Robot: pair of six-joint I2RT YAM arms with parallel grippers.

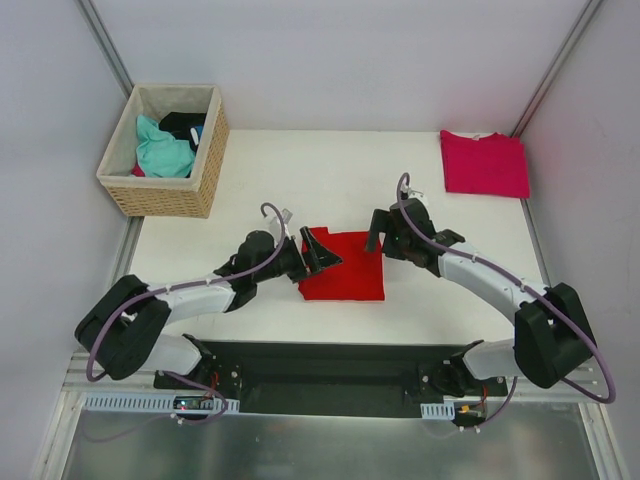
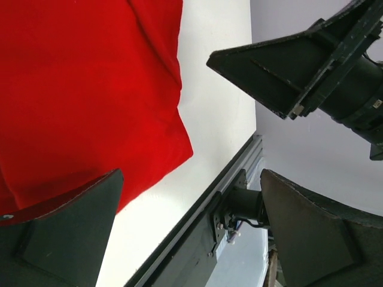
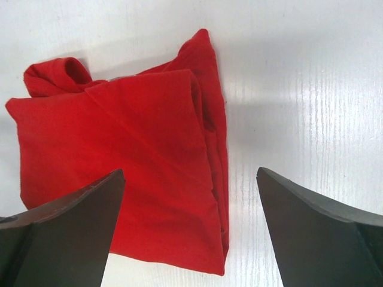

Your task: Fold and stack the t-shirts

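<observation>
White bench (image 1: pixel 300 170), grey walls behind. Red t-shirt (image 1: pixel 342 268) lies folded to a rough square at centre of the overhead frame. Magenta t-shirt (image 1: pixel 484 163) sits folded at upper right, well apart. Wicker basket (image 1: pixel 165 150) at upper left holds more cloth.

Left hand (image 1: pixel 322 252) hovers at the red shirt's left edge, fingers apart, holding nothing. Right hand (image 1: pixel 380 236) is at its upper right corner, likewise spread and empty.

The right wrist view shows a bunched loop at the upper left corner and loose layers along the right edge.

Judgement: folding is nearly finished and stacking remains. Pinch through all layers on both sides and lift level, or the folds may spill.
</observation>
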